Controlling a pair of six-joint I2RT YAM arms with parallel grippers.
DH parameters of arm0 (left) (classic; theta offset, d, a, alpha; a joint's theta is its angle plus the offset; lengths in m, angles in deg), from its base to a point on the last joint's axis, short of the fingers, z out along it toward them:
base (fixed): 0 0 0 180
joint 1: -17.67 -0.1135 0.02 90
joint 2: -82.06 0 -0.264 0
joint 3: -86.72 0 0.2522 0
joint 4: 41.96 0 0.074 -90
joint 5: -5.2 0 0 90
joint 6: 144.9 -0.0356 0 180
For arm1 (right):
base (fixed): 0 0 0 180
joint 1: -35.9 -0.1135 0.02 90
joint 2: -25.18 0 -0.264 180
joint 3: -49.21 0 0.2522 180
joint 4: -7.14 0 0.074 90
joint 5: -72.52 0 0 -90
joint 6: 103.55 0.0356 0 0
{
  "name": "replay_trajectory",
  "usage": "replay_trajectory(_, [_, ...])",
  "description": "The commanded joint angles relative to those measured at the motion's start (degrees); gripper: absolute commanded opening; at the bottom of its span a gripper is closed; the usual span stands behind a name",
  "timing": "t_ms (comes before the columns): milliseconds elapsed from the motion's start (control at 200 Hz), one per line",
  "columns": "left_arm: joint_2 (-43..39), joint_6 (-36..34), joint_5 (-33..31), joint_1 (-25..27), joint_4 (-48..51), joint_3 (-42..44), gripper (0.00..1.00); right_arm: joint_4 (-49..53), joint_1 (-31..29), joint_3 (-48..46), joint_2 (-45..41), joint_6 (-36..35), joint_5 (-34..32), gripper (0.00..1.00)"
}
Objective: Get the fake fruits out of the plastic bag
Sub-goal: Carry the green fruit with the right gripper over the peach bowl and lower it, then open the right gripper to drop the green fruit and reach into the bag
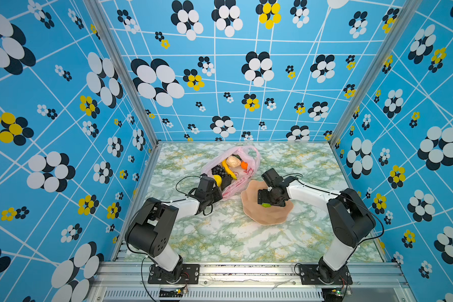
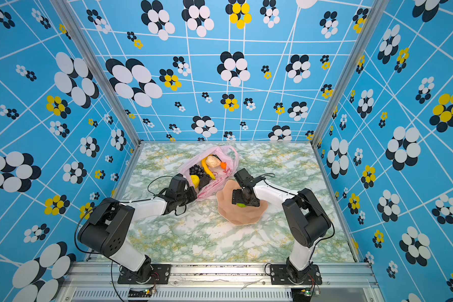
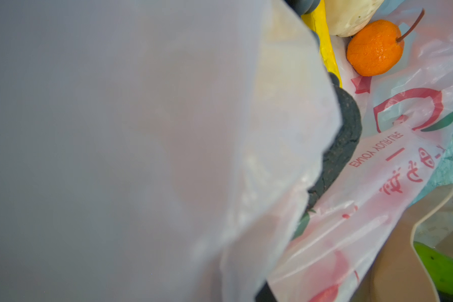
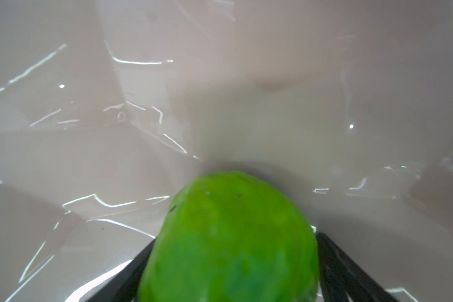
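Observation:
The pink plastic bag (image 1: 239, 181) lies open at the back of the table. Inside it lie a banana (image 1: 229, 170), a black grape bunch (image 1: 218, 171), a beige fruit (image 1: 233, 161), a small orange one (image 3: 374, 48), a yellow one (image 1: 217, 180) and a dark one (image 3: 343, 146). My left gripper (image 1: 217, 194) is shut on the bag's near edge, and bag film (image 3: 168, 130) covers most of the left wrist view. My right gripper (image 4: 236, 239) hangs low over the peach dish (image 1: 267, 218), its fingers open either side of a green fruit (image 4: 230, 235) resting on the dish.
The dish (image 2: 242, 218) sits just right of the bag, almost touching it. Blue patterned walls close in the marble table (image 1: 220, 235) on three sides. Both arm bases stand on the front rail.

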Motion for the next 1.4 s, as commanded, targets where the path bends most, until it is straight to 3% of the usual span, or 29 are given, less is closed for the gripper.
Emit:
replay_trajectory(0, [1.47,-0.85,0.36,-0.59,0.76,-0.66,0.08,4.66,0.23,2.52,-1.9,-2.06,-0.13,0.91])
replay_trajectory(245, [1.31,-0.77,0.08,-0.59,0.68,-0.38,0.07,9.04,-0.27,5.8,-5.59,-2.75,-5.13,0.92])
replay_trajectory(485, [1.48,0.37,0.43,-0.77,-0.49,0.41,0.07,11.6,-4.78,16.93,-6.38,-2.89,-8.88,0.9])
replay_trajectory(995, [2.17,0.11,2.68,-1.56,0.36,-0.59,0.08,8.15,-6.82,47.88,18.4,-0.67,0.78,0.78])
replay_trajectory(1395, [2.43,0.81,2.91,-2.0,-0.07,-0.19,0.08,6.99,-7.96,52.67,29.02,3.83,3.6,0.69])
